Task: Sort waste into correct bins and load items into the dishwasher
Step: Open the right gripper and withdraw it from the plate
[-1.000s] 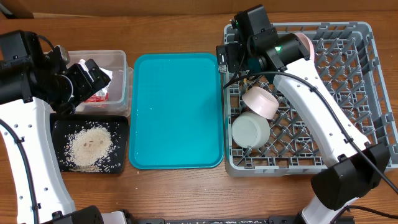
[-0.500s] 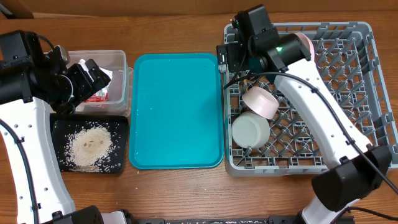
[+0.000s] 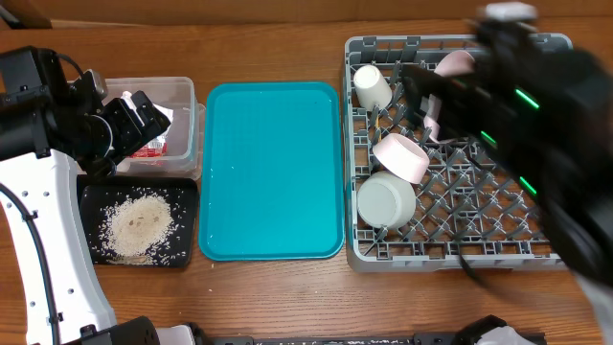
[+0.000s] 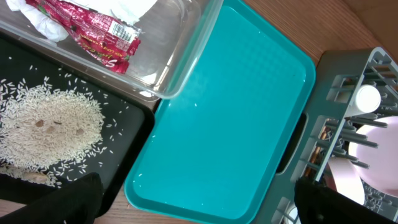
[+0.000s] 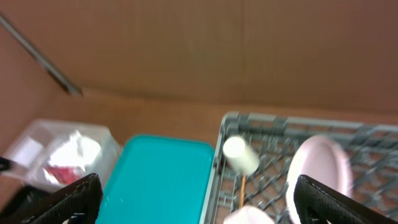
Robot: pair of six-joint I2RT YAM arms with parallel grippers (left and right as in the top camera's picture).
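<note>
Left wrist view showed the left gripper point(image 4: 199, 204) spread wide, its dark fingertips point(image 4: 79, 198) at the bottom corners of the frame with nothing between them; under the span of the jaws lay the near end of the teal tray point(image 4: 230, 118); by the left-hand finger sat the shallow black tray point(image 4: 134, 134), holding a loose heap of white rice grains point(image 4: 50, 124); beyond that stood the clear plastic tub point(image 4: 186, 50), holding the red snack wrapper point(image 4: 99, 34) and the crumpled white napkin point(image 4: 132, 7); off past the other finger stood the corner of the grey dish rack point(image 4: 348, 78).

In the right wrist view, which was blurred, the right gripper point(image 5: 208, 199) was likewise splayed, empty, one finger point(image 5: 68, 199) at each lower corner; ahead of it the small cream cup point(image 5: 239, 154) lay tilted among the pegs at the rack's corner; a thin wooden chopstick point(image 5: 241, 190) stood just below the cup; to the right of the cup the pale pink plate point(image 5: 320, 168) stood on edge.

From overhead, the right arm point(image 3: 536, 125) was a dark smear across the rack's right side; left of it the pink bowl point(image 3: 402, 156) lay tipped, just beside the grey-green bowl point(image 3: 386, 199), both inside the rack.
</note>
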